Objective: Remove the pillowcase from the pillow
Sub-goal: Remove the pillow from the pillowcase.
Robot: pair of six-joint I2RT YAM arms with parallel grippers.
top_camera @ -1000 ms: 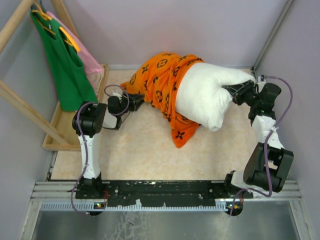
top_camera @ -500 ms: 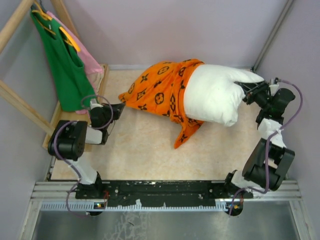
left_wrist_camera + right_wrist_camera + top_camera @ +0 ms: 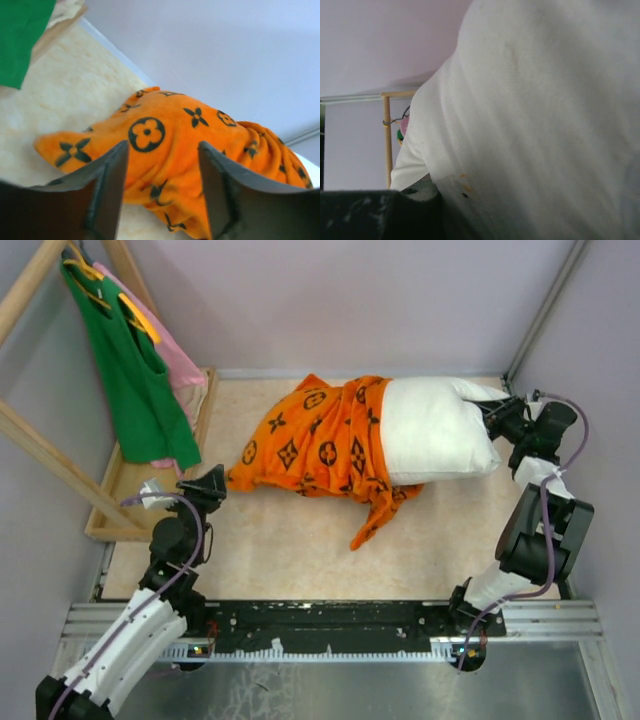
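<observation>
An orange pillowcase (image 3: 320,445) with black flower and circle motifs lies crumpled across the middle of a pale desk (image 3: 290,540), covering the half of a plump white pillow (image 3: 435,430) that points toward the left hand (image 3: 208,485). That hand sits just short of the pillowcase's nearest pointed tip, apart from it. In its wrist view its two dark fingers (image 3: 107,185) are spread with nothing between them, and the orange cloth fills the space beyond the gap. A loose flap of the case trails toward the near edge of the desk, between the two arms. The pillow's bare white half reaches to the right hand (image 3: 497,420), which pinches the pillow's end corner. In that wrist view white fabric presses close and fills the middle and right, beside one dark finger (image 3: 370,215). Behind and to the outer side of the left hand, a green top (image 3: 135,370) and a pink garment (image 3: 180,365) hang from a wooden rack (image 3: 40,455).
</observation>
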